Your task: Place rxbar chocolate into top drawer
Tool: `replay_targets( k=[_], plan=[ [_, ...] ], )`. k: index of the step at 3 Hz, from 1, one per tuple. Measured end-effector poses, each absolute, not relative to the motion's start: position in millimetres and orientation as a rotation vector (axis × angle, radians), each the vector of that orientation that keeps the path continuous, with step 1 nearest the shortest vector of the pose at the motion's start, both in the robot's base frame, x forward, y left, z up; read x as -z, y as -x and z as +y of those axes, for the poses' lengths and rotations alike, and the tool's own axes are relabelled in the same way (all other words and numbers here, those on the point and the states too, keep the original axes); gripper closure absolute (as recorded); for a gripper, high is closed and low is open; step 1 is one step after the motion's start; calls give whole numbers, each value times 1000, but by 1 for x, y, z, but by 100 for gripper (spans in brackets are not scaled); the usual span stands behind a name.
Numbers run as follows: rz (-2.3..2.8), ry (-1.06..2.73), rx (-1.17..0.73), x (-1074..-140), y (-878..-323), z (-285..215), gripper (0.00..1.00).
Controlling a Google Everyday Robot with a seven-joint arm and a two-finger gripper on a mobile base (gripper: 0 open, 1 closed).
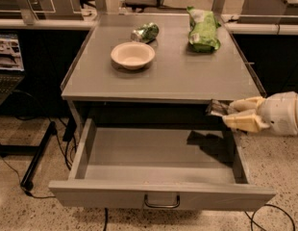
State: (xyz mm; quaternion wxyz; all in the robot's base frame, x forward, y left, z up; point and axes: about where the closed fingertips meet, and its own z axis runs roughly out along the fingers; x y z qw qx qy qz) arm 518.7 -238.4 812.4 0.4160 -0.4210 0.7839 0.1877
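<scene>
My gripper [225, 113] reaches in from the right, level with the front edge of the table top and above the right side of the open top drawer [158, 194]. It is shut on the rxbar chocolate [217, 108], a small dark wrapper sticking out to the left of the pale fingers [242, 121]. The drawer is pulled fully out; its grey floor is bare apart from the gripper's shadow. The loop handle [161, 202] sits at the centre of the front panel.
On the grey table top [163, 76] stand a cream bowl [132, 55], a crushed green can [144, 32] and a green chip bag [203, 29]. A black stand leg [38, 155] and cables lie on the floor at the left.
</scene>
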Motion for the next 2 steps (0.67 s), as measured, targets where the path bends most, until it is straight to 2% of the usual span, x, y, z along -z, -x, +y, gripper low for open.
replay_targets(
  k=[1,2],
  plan=[
    [2000,957,-506,-793,-451,-234,100],
    [2013,916,-519,-783,-424,-232,100]
  ],
)
